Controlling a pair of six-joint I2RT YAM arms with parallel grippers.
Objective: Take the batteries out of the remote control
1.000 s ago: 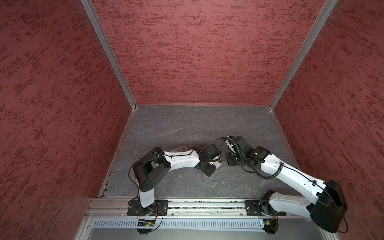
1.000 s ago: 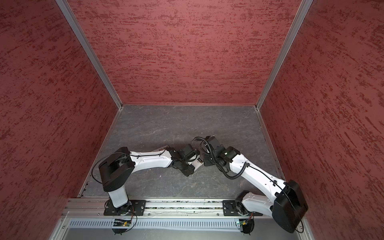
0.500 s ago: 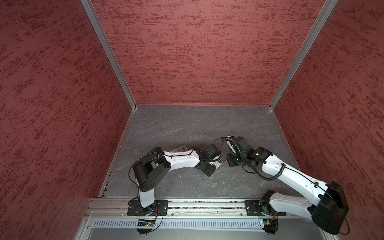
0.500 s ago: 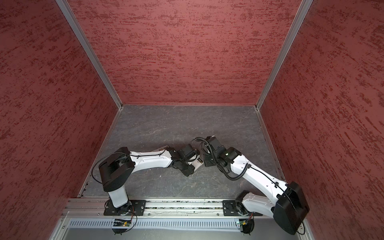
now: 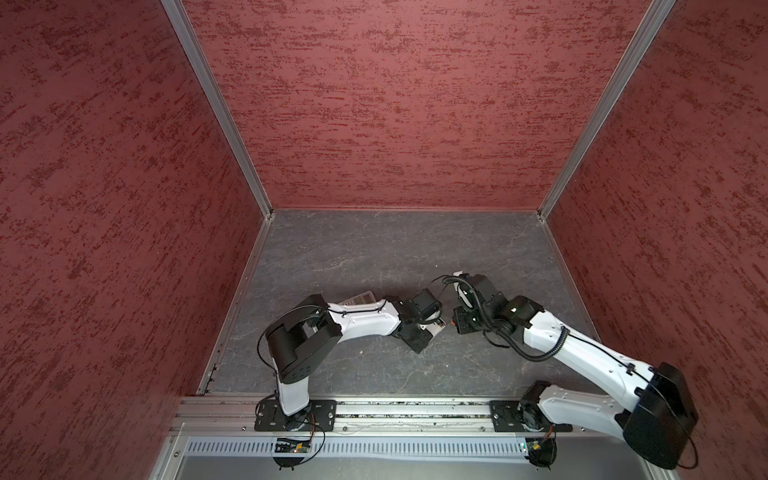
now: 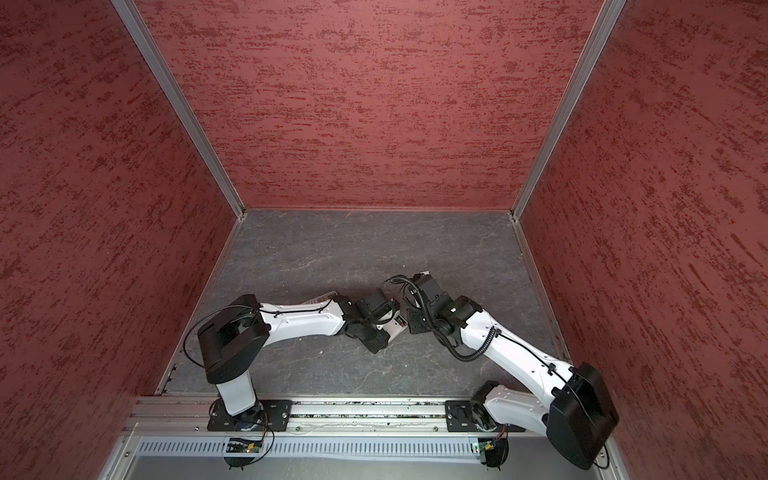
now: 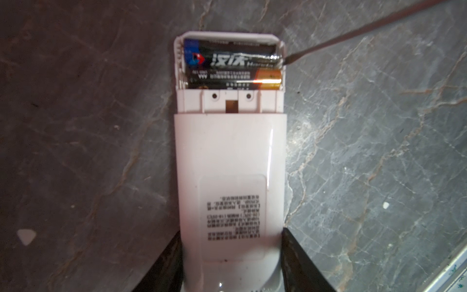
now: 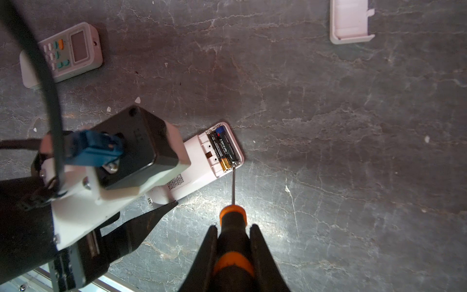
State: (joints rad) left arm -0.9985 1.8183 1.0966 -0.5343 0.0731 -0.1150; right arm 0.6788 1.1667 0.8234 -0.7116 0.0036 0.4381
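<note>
The white remote control (image 7: 230, 156) lies back up on the grey floor, its battery bay uncovered. Two dark batteries lie side by side in the bay: one with a blue end (image 7: 231, 59) and one with a gold end (image 7: 233, 81). My left gripper (image 7: 231, 232) is shut on the remote's lower body, a finger (image 7: 171, 257) on each side. My right gripper (image 8: 233, 227) is shut on the orange-and-black screwdriver (image 8: 233, 217). The screwdriver's tip (image 7: 284, 60) touches the end of the blue-ended battery at the bay wall. In both top views the grippers (image 5: 432, 328) (image 6: 409, 322) meet at mid-floor.
A second remote (image 8: 63, 54) with a display and coloured buttons lies face up beyond my left arm. The white battery cover (image 8: 351, 21) lies apart on the floor. Red walls (image 5: 124, 208) enclose the floor, and a metal rail (image 5: 415, 409) runs along the front.
</note>
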